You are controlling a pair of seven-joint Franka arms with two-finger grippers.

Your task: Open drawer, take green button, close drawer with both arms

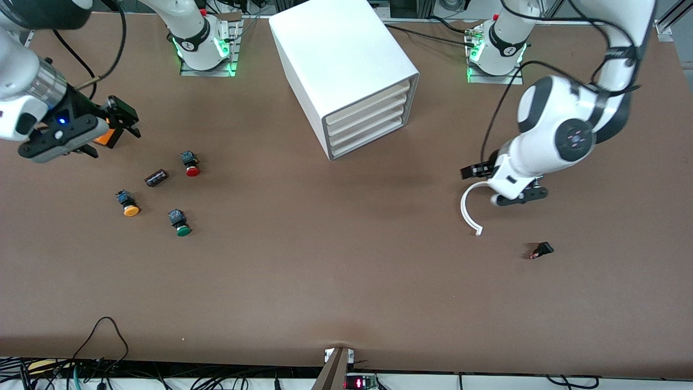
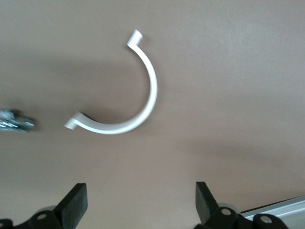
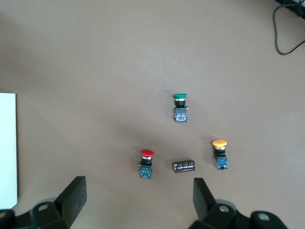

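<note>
Brown tabletop (image 1: pixel 335 271) carries a white cabinet (image 1: pixel 335 59) between the two arm bases, its four cream drawer fronts all flush; the drawer (image 1: pixel 369 141) of the task is the lowest one and it is shut.

The button (image 1: pixel 179 222), green cap and black body, lies on its side on the bare table toward the right arm's end, well apart from the cabinet. The right wrist view shows it too (image 3: pixel 180 106). A red button (image 1: pixel 190 163) lies farther from the front camera than it, an orange button (image 1: pixel 127 203) lies closer to the table's end, and a small dark cylinder (image 1: pixel 156 177) sits between the red and orange ones. None of them touch.

The right gripper (image 1: pixel 111 130) hangs over the table at the right arm's end, farther from the front camera than the buttons; its fingers (image 3: pixel 71 198) stand wide apart with nothing between them.

The left gripper (image 1: pixel 490 181) hangs well up over the table toward the left arm's end, high above a white half-ring clip (image 1: pixel 469 208) that lies flat. Its fingers (image 2: pixel 74 202) are spread wide, empty, and clear of the clip (image 2: pixel 128 95). A small black part (image 1: pixel 541 250) lies nearer the front camera than the clip
</note>
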